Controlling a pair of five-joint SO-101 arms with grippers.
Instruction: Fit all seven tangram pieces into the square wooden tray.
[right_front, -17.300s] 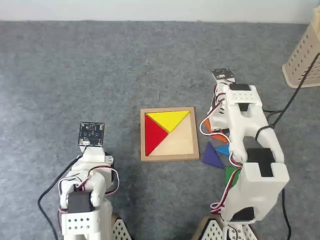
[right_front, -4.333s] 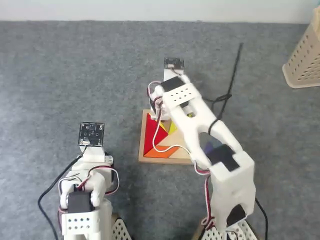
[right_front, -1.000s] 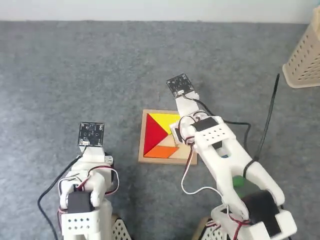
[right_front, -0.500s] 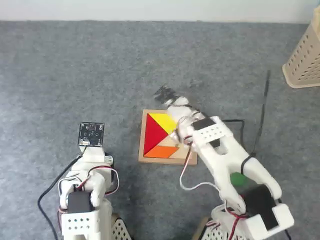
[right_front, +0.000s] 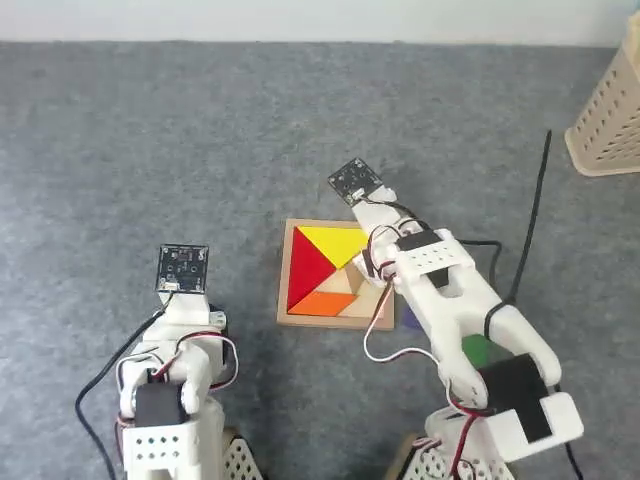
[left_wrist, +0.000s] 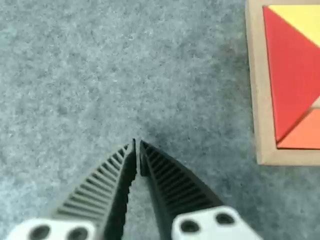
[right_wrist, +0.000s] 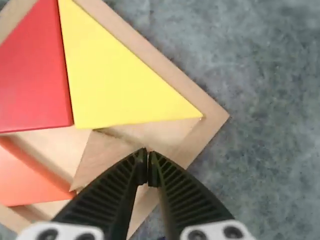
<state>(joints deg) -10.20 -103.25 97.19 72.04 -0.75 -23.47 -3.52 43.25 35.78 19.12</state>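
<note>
The right tool (right_wrist: 146, 152), closed and empty, hangs over bare wood in the square wooden tray (right_wrist: 212, 120) beside the seated yellow triangular piece (right_wrist: 120, 85), while the left tool (left_wrist: 137, 145), also closed and empty, sits over the grey table (left_wrist: 100, 75) beside the tray, likely to leave working room.

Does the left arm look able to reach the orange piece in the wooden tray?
Probably yes: only grey carpet separates the shut left gripper from the wooden tray, whose near corner holds the orange piece.
</note>
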